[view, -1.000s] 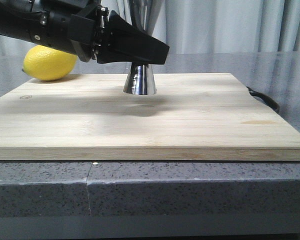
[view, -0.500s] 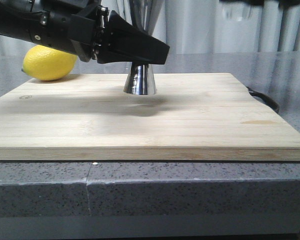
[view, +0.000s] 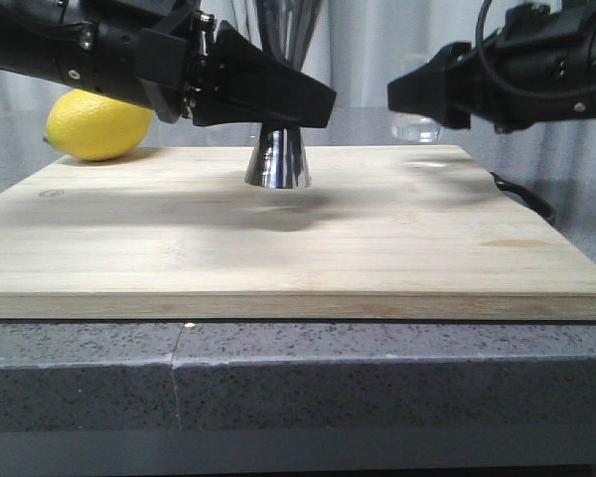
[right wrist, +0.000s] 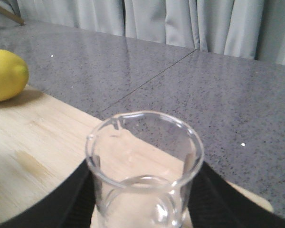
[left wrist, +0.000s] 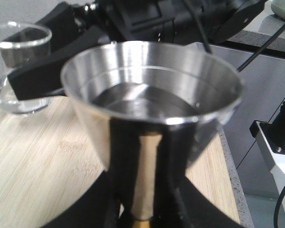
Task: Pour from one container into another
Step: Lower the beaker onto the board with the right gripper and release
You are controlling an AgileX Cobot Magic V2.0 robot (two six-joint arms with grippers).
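The steel jigger (view: pixel 277 159) stands upright on the wooden cutting board (view: pixel 278 248), towards its back. My left gripper (view: pixel 300 104) is shut on its narrow waist. In the left wrist view its top cup (left wrist: pixel 152 95) holds clear liquid, and the jaws (left wrist: pixel 143 209) clamp the stem. The clear glass beaker (view: pixel 418 127) is held upright in my right gripper (view: pixel 417 94), to the right of the jigger, low over the board's back edge. The right wrist view shows the beaker (right wrist: pixel 143 156) gripped on both sides, with little in it.
A yellow lemon (view: pixel 97 124) lies at the back left, on the board. A black handle (view: pixel 524 197) sticks out of the board's right side. The board rests on a grey speckled counter (view: pixel 377 378) with curtains behind.
My right arm has come down into view from the upper right with the beaker in its grip. The left arm and the jigger have not moved.
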